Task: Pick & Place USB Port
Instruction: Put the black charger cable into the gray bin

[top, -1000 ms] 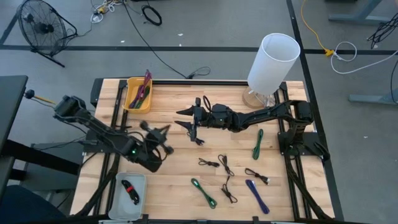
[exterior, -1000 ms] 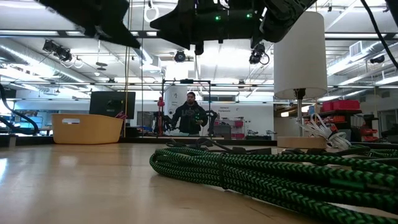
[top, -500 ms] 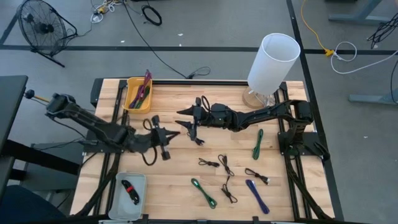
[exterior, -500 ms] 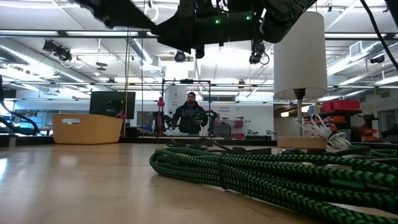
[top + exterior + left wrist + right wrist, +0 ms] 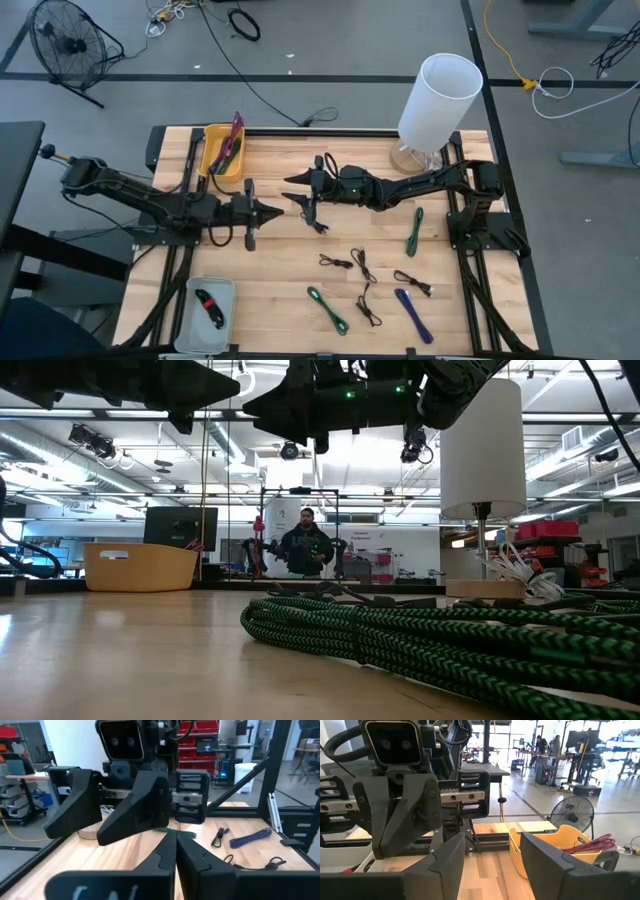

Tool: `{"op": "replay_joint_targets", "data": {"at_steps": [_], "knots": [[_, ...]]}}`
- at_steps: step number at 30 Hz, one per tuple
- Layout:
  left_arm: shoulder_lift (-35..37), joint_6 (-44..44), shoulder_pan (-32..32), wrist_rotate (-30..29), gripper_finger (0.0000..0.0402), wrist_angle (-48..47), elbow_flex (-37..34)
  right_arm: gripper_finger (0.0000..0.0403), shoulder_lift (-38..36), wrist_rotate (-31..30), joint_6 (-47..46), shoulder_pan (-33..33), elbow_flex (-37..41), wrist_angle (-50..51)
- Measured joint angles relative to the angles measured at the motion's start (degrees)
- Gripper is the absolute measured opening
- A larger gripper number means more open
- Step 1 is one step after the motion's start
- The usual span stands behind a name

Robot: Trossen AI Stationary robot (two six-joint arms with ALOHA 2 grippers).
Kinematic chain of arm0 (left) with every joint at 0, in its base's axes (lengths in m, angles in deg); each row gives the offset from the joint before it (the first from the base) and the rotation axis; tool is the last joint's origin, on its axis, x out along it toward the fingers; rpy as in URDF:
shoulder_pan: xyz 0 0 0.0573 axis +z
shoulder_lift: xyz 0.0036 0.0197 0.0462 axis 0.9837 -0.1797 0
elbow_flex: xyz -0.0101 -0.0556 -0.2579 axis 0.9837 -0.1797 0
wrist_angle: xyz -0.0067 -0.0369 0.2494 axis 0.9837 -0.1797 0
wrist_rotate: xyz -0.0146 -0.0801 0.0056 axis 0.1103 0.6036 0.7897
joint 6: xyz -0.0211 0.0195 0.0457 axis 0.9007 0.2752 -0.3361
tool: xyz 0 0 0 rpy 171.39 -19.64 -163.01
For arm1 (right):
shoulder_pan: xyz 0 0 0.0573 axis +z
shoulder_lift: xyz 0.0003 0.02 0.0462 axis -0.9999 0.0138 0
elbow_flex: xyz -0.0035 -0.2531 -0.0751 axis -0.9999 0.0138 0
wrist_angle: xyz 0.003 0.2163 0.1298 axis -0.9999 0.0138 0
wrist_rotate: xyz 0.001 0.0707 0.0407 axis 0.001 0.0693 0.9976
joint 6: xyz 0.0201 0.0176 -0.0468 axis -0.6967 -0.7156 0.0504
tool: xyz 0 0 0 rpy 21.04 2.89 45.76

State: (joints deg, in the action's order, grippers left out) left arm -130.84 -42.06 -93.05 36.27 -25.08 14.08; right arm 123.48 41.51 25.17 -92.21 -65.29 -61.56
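Observation:
Several short USB cables lie flat on the wooden table: black ones [image 5: 335,262] [image 5: 368,308], green ones [image 5: 328,308] [image 5: 414,230], a blue one [image 5: 413,314]. A green braided cable [image 5: 400,640] fills the low view's foreground. My left gripper [image 5: 278,212] [image 5: 175,847] is shut and empty, held level above the table's middle, pointing right. My right gripper [image 5: 297,193] [image 5: 497,870] is open and empty, facing it from the right. A small black cable [image 5: 318,226] lies on the table just below the right gripper.
A yellow bin [image 5: 208,160] with pink and green cables stands at the far left. A grey tray [image 5: 192,312] at the near left holds a black and red cable. A tall white cylinder [image 5: 440,100] stands at the far right. A person stands in the room beyond [image 5: 305,550].
My left arm has turned level, so its gripper now points right at the right gripper. The right arm and the cables have kept still.

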Motion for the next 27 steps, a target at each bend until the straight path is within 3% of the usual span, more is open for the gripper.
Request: {"op": "replay_joint_targets", "data": {"at_steps": [4,17,22,27], "knots": [[0.3,-0.3,0.7,-0.1,0.0009,0.2,0.0,0.0192,0.0,2.2,-4.8,0.0,0.0,5.3],[0.8,-0.3,0.8,-3.0,0.0009,1.1,0.0,0.0192,0.0,1.3,-16.0,1.8,0.0,38.2],[0.8,-0.3,0.8,-3.0,0.0009,1.6,0.0,0.0192,0.0,-0.3,-19.2,3.7,0.0,46.1],[0.8,-0.3,0.8,-3.0,0.0009,1.9,0.0,0.0192,0.1,-4.2,-20.9,4.9,0.0,47.9]]}}
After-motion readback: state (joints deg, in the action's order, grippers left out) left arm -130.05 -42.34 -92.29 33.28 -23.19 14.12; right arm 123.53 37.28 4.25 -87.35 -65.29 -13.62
